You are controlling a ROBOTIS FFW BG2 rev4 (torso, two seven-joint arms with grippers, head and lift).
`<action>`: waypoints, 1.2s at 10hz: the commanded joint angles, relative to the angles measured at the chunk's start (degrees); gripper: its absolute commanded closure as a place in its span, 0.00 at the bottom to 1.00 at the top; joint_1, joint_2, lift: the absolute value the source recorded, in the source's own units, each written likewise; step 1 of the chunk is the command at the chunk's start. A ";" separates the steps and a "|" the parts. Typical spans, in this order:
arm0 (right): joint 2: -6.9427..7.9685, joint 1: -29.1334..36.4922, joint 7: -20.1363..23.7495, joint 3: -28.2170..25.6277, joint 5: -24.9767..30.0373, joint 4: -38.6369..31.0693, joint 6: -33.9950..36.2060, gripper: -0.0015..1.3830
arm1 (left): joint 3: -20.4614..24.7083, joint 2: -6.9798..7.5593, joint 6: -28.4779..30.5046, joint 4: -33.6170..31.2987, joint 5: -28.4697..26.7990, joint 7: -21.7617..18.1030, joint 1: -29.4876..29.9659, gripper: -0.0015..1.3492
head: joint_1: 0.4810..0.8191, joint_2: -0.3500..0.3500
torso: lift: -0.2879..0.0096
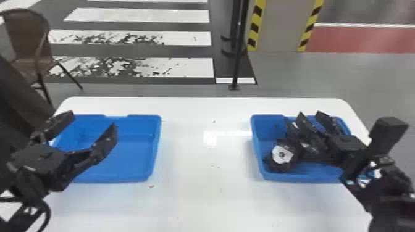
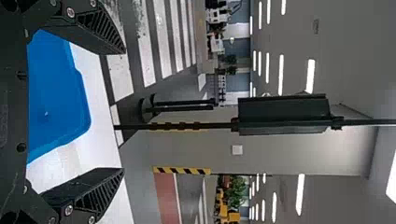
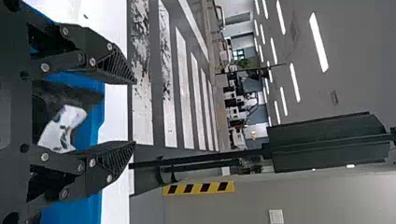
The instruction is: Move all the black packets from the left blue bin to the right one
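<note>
The black packets point(image 1: 278, 167) are lying in a heap inside the right blue bin point(image 1: 259, 154), toward its left side, and 1 of them is showing a white patch point(image 1: 282, 154) on its face. I am not managing to count them, because they are overlapping. By their creased, uneven shape, I am judging them soft and rather light, with a skin which is perhaps sliding under hard finger pads. For lifting 1, I am favouring a hold across its thick middle, with both fingers closing gently; a thin corner is risking to bend and slip away. Whether something fragile is sitting inside, I am not able to tell.

Above this heap the right claw point(image 1: 309, 114) is hanging with its 2 fingers spread, grasping nothing. The left claw point(image 1: 93, 119) is hanging over the left blue bin point(image 1: 156, 148), also released, its 2 fingers standing wide apart. Both bins are resting on the white counter point(image 1: 200, 194), well apart. The moving work is looking nearly finished to me, and the right claw is needing only to rise without dragging a packet.
</note>
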 commanded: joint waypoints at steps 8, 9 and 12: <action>6.02 35.90 -0.60 -0.35 4.85 -34.37 -5.76 0.15 | 4.57 -3.70 -4.92 -11.93 1.90 -0.01 18.20 0.11 | 0.63 0.56 | 0.50; 6.19 38.29 -1.04 -0.46 4.85 -36.90 -6.32 0.15 | 4.11 -3.85 -5.90 -11.93 1.90 0.08 18.91 0.11 | 0.63 0.57 | 0.50; 6.90 40.54 -2.36 -1.37 4.05 -38.73 -6.74 0.15 | 4.46 -3.85 -6.04 -11.93 -0.15 0.25 19.61 0.11 | 0.63 0.57 | 0.50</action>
